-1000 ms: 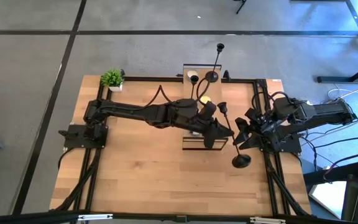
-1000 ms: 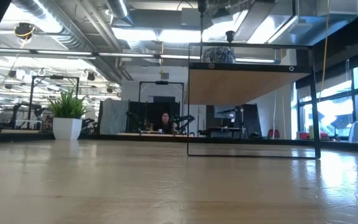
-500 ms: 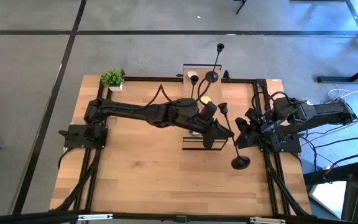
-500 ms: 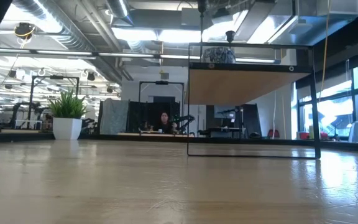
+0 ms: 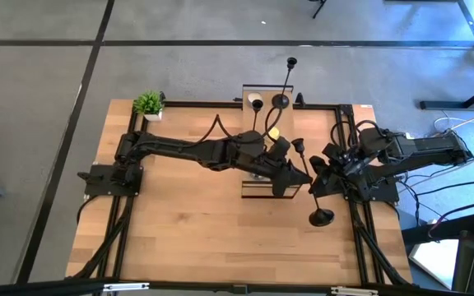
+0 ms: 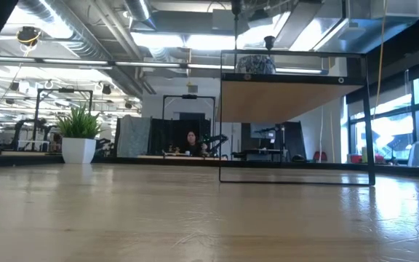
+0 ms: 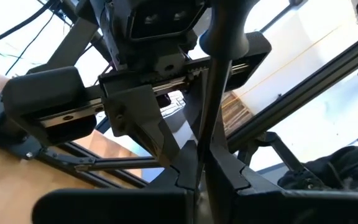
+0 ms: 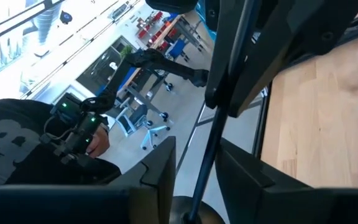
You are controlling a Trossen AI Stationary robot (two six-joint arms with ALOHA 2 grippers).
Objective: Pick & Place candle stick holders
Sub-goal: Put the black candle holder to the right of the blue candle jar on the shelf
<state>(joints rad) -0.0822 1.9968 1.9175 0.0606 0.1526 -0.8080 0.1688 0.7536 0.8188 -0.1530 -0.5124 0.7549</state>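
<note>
One tall black candle stick holder is in the air over the table's right part. Its cup points to the far side and its round base to the near side. My left gripper is shut on its stem. My right gripper is open, with one finger on each side of the same stem, closer to the base. A second tall holder stands on its base at the far side of the table's middle. The third holder does not show clearly. My left gripper pinches the holder's thin stem between its two fingers, about midway along it. The fingers come from the table's left and lie across the stem. The holder is tilted and lifted clear of the table, its base toward the near edge.
A small shelf with a black wire frame and a wooden board stands at the table's middle, under my left gripper. A yellow candle and a white candle lie near it. A green potted plant stands at the far left corner.
My left gripper has moved a little toward the table's right and near edges with the holder. The holder's base has drifted slightly toward the near edge.
</note>
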